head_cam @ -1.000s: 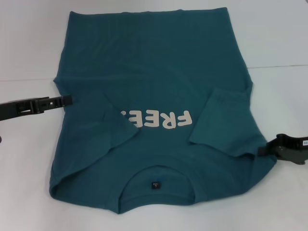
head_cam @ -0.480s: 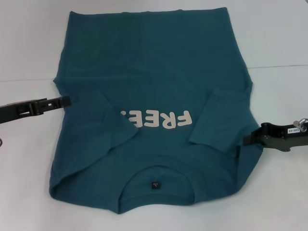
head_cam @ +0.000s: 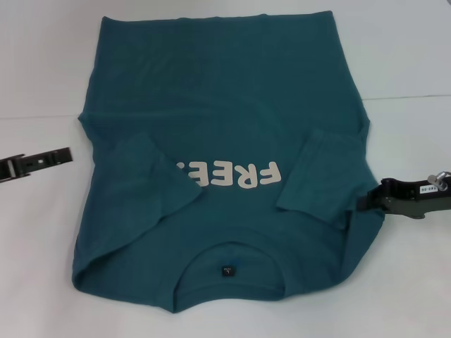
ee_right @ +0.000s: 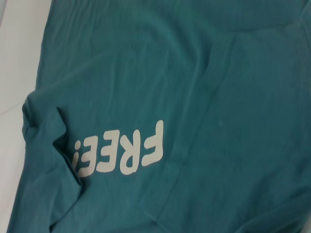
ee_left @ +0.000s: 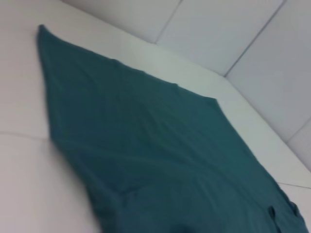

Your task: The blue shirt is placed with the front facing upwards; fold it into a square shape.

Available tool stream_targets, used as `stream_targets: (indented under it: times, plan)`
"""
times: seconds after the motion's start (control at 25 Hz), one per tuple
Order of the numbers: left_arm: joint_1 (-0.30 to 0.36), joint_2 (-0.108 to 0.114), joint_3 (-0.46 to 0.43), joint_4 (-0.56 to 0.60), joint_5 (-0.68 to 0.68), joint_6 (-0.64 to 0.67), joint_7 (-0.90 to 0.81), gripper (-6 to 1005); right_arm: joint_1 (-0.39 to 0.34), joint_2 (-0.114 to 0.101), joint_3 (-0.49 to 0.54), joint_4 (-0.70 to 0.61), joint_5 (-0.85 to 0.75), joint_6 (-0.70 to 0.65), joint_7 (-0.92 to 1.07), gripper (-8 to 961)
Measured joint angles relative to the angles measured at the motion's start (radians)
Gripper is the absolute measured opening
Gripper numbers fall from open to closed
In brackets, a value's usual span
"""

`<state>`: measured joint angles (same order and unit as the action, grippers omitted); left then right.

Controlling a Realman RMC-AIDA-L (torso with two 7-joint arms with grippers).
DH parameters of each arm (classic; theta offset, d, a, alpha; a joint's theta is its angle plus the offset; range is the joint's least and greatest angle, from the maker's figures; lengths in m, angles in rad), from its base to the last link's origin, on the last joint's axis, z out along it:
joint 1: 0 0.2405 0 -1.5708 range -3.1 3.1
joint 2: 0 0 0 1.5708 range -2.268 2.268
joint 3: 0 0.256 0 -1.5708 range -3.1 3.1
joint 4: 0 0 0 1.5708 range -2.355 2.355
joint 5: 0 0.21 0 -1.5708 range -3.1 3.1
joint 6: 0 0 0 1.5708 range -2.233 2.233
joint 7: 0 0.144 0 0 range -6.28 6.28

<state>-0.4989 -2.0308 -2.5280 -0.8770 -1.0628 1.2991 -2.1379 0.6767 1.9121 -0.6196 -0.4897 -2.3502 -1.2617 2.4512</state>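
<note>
The blue shirt lies flat on the white table, cream "FREE" letters facing up and the neckline with its dark tag at the near edge. Both sleeves are folded inward over the chest. My right gripper is at the shirt's right edge near the shoulder, shut on the fabric, and that edge is drawn inward. My left gripper hovers over bare table, left of the shirt and apart from it. The shirt fills part of the left wrist view and most of the right wrist view.
The white table surrounds the shirt, with a faint seam line across it. Bare surface shows on both sides of the shirt and at the far right.
My left gripper has drawn back to the left, away from the shirt's edge. My right gripper moved inward and drew the shirt's right edge in with it, then held still.
</note>
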Motion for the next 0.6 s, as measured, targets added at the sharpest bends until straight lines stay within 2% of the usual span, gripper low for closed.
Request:
stream_targets:
  times: [0.04, 0.2, 0.36, 0.6]
  plan:
    - [0.004, 0.003, 0.001, -0.005, 0.002, 0.004, -0.012, 898, 0.002, 0.001, -0.005, 0.000, 0.000, 0.000, 0.000, 36]
    - [0.014, 0.050, 0.006, -0.011, 0.060, 0.062, -0.125, 898, 0.007, 0.004, -0.015, -0.002, 0.000, 0.002, 0.000, 36]
    - [0.011, 0.062, 0.006, -0.015, 0.112, 0.111, -0.197, 897, 0.007, 0.005, -0.024, -0.011, 0.000, 0.002, 0.000, 36]
    - [-0.022, 0.057, 0.012, -0.011, 0.241, 0.173, -0.281, 897, 0.007, 0.005, -0.028, -0.014, 0.000, 0.002, -0.005, 36]
